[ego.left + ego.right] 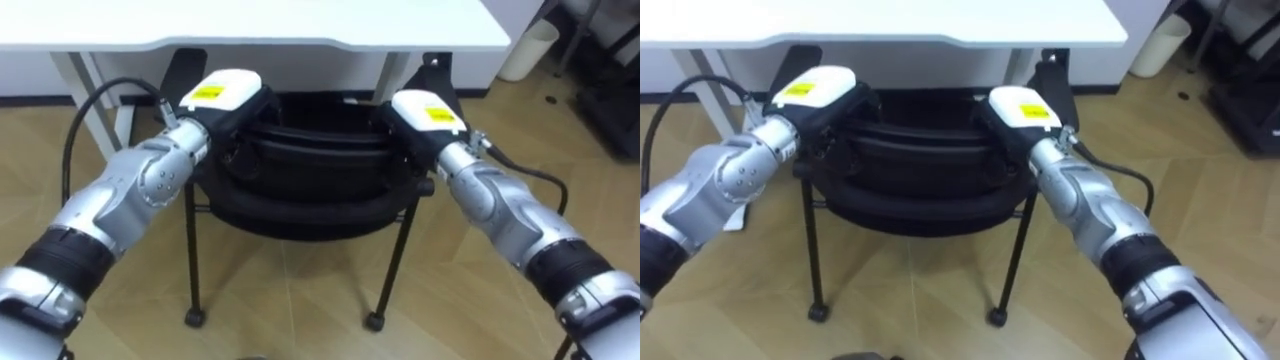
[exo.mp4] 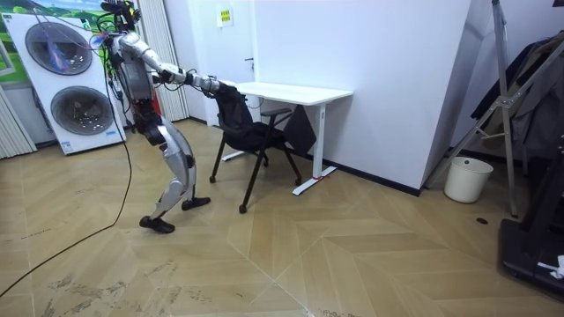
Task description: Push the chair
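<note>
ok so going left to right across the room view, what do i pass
stacked washing machines → black chair → white desk → white bin → dark clothes on a rack

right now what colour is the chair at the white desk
The chair is black all over, backrest, seat and legs alike; the left eye view shows it best.

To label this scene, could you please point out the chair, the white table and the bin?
chair (image 1: 310, 180): left eye view, on its black backrest.
white table (image 1: 300, 20): left eye view, on the bare tabletop.
bin (image 2: 467, 180): room view, on its side wall.
</note>
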Robot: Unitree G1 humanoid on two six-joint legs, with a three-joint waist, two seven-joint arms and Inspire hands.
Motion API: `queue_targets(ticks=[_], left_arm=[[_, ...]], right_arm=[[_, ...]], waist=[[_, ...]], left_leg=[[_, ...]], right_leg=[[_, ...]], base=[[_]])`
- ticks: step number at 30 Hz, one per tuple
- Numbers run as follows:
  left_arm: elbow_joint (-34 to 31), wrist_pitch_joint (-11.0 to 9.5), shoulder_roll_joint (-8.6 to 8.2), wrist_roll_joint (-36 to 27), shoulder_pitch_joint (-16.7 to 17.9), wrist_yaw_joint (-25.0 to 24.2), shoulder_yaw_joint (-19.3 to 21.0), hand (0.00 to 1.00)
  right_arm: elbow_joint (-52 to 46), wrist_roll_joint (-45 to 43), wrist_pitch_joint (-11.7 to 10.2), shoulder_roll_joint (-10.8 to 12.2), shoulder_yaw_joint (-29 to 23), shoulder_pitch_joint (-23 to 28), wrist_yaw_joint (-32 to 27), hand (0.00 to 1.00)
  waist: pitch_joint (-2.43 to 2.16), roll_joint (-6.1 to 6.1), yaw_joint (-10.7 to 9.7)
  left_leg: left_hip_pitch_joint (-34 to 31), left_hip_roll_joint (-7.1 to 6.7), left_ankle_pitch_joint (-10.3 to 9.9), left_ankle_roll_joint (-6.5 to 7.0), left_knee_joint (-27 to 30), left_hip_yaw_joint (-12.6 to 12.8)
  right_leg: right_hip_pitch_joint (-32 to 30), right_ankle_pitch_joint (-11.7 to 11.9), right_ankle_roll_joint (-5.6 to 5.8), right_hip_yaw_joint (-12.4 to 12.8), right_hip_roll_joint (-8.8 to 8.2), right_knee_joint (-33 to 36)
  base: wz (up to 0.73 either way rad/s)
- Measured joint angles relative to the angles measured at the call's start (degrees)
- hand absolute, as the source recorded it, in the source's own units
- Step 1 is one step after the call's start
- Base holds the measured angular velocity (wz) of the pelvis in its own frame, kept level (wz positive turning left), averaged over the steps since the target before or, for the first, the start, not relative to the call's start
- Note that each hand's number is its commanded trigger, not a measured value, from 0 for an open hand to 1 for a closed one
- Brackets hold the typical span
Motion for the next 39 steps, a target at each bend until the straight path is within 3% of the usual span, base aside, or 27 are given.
queue_targets(ticks=[2, 4, 6, 7, 8, 9, 10, 11, 12, 13, 14, 15, 16, 17, 18, 19, 24, 26, 28, 30, 32, 39], left_arm=[[1.2, -1.3, -0.57, 1.2, 0.4, 0.1, -0.1, 1.00], [1.9, -1.7, -0.72, 1.3, 0.5, 0.1, -0.8, 1.00], [2.0, -1.5, -1.02, 1.2, 0.3, 0.1, -1.9, 1.00], [2.0, -1.5, -0.96, 1.2, 0.1, 0.1, -2.3, 1.00], [2.1, -1.5, -0.76, 1.2, -0.1, 0.1, -2.1, 1.00], [2.2, -1.5, -0.66, 1.2, 0.0, 0.1, -1.9, 1.00], [3.2, -1.6, -0.59, 1.2, 0.1, 0.1, -1.2, 1.00], [4.5, -1.7, -0.57, 1.1, 0.0, 0.1, -0.9, 1.00], [5.1, -1.7, -0.67, 1.1, 0.0, 0.1, -0.7, 1.00], [6.1, -1.8, -0.92, 1.1, -0.3, 0.1, -0.5, 1.00], [7.0, -1.8, -1.17, 1.2, -0.9, 0.2, 0.0, 1.00], [7.5, -1.7, -1.21, 1.2, -1.4, 0.3, 0.2, 1.00], [7.8, -1.7, -1.67, 1.2, -2.1, 0.3, 0.1, 1.00], [7.8, -1.7, -1.65, 1.2, -2.5, 0.3, 0.0, 1.00], [7.8, -1.6, -1.69, 1.2, -2.5, 0.4, 0.0, 1.00], [7.8, -1.2, -1.71, 1.3, -2.6, 0.4, 0.0, 1.00], [7.7, -0.2, -2.25, 1.1, -2.7, 0.5, 1.0, 1.00], [7.8, 0.4, -3.02, 1.0, -2.3, 0.8, 2.1, 1.00], [7.8, 0.4, -3.62, 1.0, -1.7, 1.3, 3.2, 1.00], [7.7, 0.4, -3.95, 1.0, -1.2, 1.4, 3.5, 1.00], [7.7, 0.4, -4.26, 1.0, -0.9, 1.5, 3.9, 1.00], [6.9, 0.5, -4.48, 0.9, 0.1, 1.6, 5.2, 1.00]], right_arm=[[-0.1, 0.8, -0.1, 0.0, 0.2, 1.9, 0.0, 1.00], [-0.2, 1.3, -0.5, 0.0, 0.2, 2.9, 0.0, 1.00], [-0.2, 1.8, -0.5, -0.1, 0.4, 3.9, -0.5, 1.00], [-0.1, 2.1, -0.6, 0.0, 0.6, 4.2, -1.1, 1.00], [0.2, 2.0, -0.5, 0.2, 1.0, 3.4, -1.6, 1.00], [0.4, 1.6, -0.2, 0.6, 1.0, 3.1, -1.9, 1.00], [0.8, 0.3, 0.7, 2.0, 1.0, 2.6, -2.4, 1.00], [1.6, -0.4, 1.5, 3.2, 1.5, 1.8, -2.5, 1.00], [2.0, -0.5, 1.5, 3.6, 1.6, 1.7, -2.5, 1.00], [1.9, -0.5, 1.9, 3.9, 2.0, 1.5, -2.6, 1.00], [2.0, -0.5, 2.0, 3.9, 2.4, 0.9, -2.6, 1.00], [2.0, -0.4, 2.1, 3.8, 2.4, 0.7, -2.6, 1.00], [2.0, -0.1, 2.2, 3.4, 2.4, 0.0, -2.6, 1.00], [2.2, 0.1, 2.8, 3.6, 2.6, -0.6, -2.5, 1.00], [2.2, 0.1, 3.1, 3.7, 2.6, -0.8, -2.5, 1.00], [2.0, 0.5, 3.2, 3.9, 2.8, -0.9, -2.2, 1.00], [1.5, 0.4, 3.2, 3.0, 3.8, -2.4, -1.6, 1.00], [0.6, 0.0, 3.6, 2.0, 4.5, -3.3, -0.7, 1.00], [-0.4, -0.9, 3.9, 1.4, 4.5, -3.4, -0.2, 1.00], [-0.9, -1.5, 3.9, 1.1, 4.6, -3.4, -0.1, 1.00], [-1.8, -1.7, 4.0, 0.5, 4.8, -3.4, 0.1, 1.00], [-2.4, -2.9, 3.8, -0.2, 4.8, -3.6, 0.7, 1.00]], waist=[[0.20, 0.29, -0.3], [0.17, 0.57, -0.8], [0.11, 0.88, -1.3], [0.07, 1.09, -1.2], [0.18, 1.57, -0.5], [0.15, 1.76, -0.5], [0.07, 2.42, -0.7], [-0.25, 2.18, -1.0], [-0.27, 2.17, -1.3], [-0.45, 1.81, -1.6], [-0.85, 0.78, -1.9], [-0.85, 0.81, -2.0], [-0.69, 1.37, -2.1], [-0.35, 1.76, -2.1], [-0.07, 2.35, -2.1], [-0.07, 2.52, -2.1], [-0.10, 3.55, -2.1], [-0.12, 4.71, -2.1], [-0.28, 5.23, -2.1], [-0.14, 5.74, -2.1], [-0.29, 5.80, -2.1], [-0.22, 5.79, -2.2]], left_leg=[[1.6, 0.42, -0.8, -0.80, -0.1, -2.1], [2.7, 0.49, -1.2, -1.01, -0.2, -3.5], [3.8, 0.32, -1.3, -1.04, -1.0, -5.6], [4.4, -0.03, -1.2, -1.08, -2.1, -7.9], [4.5, -0.01, -0.7, -1.73, -3.0, -9.7], [4.9, -0.03, -0.1, -1.99, -3.7, -10.6], [5.7, -0.35, 0.9, -2.58, -5.5, -13.2], [7.0, -1.31, 2.2, -3.11, -7.9, -16.1], [7.5, -1.78, 2.8, -3.55, -8.9, -17.2], [7.7, -2.98, 3.5, -4.28, -9.8, -19.0], [6.8, -3.81, 3.7, -4.99, -9.2, -19.6], [6.1, -3.68, 3.6, -5.27, -8.5, -19.0], [5.1, -1.11, 3.3, -5.31, -6.8, -14.8], [4.7, 1.13, 2.2, -5.36, -5.2, -11.5], [4.3, 1.84, 1.8, -5.57, -4.7, -10.4], [4.0, 2.57, 1.8, -5.56, -4.8, -9.0], [4.1, 2.31, 2.8, -6.17, -7.4, -9.1], [4.2, 2.37, 3.1, -6.46, -8.3, -9.1], [4.5, 2.37, 3.5, -6.63, -9.2, -9.0], [5.2, 2.38, 3.6, -6.74, -10.1, -9.0], [5.6, 2.34, 3.7, -6.92, -10.8, -9.0], [7.3, 2.43, 4.2, -7.61, -12.9, -8.5]], right_leg=[[-1.8, 8.5, 0.06, 1.4, 0.44, 4.6], [-2.0, 12.8, -0.05, 2.5, 1.31, 5.8], [-1.7, 15.5, 0.48, 3.3, 3.24, 5.0], [-2.6, 14.0, 0.71, 4.5, 4.86, 4.4], [-4.5, 8.3, 0.46, 5.5, 6.73, 2.7], [-5.2, 6.0, 0.01, 5.5, 7.55, 0.9], [-5.7, 3.1, -0.73, 5.1, 9.65, -5.4], [-5.9, 2.0, -1.63, 5.3, 11.01, -13.0], [-5.7, 2.0, -1.85, 5.5, 11.34, -17.3], [-5.4, 2.2, -2.09, 8.0, 12.09, -26.1], [-5.4, 4.1, -4.31, 7.8, 11.71, -28.2], [-5.4, 3.8, -4.95, 6.0, 11.38, -28.2], [-4.9, 3.3, -6.08, 1.3, 10.35, -28.3], [-4.3, 2.9, -6.68, -1.7, 10.19, -28.5], [-3.9, 2.7, -7.01, -2.6, 10.26, -28.5], [-3.5, 2.2, -7.36, -3.6, 10.39, -28.5], [-3.6, 1.5, -8.13, -4.3, 10.48, -28.8], [-3.8, 1.4, -8.39, -4.5, 10.47, -29.1], [-3.8, 1.3, -8.45, -4.5, 10.43, -29.4], [-3.5, 1.4, -8.41, -4.5, 10.30, -29.4], [-3.2, 1.3, -9.02, -4.6, 10.45, -29.7], [-2.1, 1.0, -9.55, -4.8, 10.84, -30.9]], base=[[0.36], [0.36], [0.30], [-0.09], [-0.29], [-0.37], [0.00], [0.22], [0.42], [0.45], [0.50], [0.45], [0.33], [0.25], [0.22], [0.23], [0.08], [0.00], [0.00], [0.02], [0.05], [0.01]])
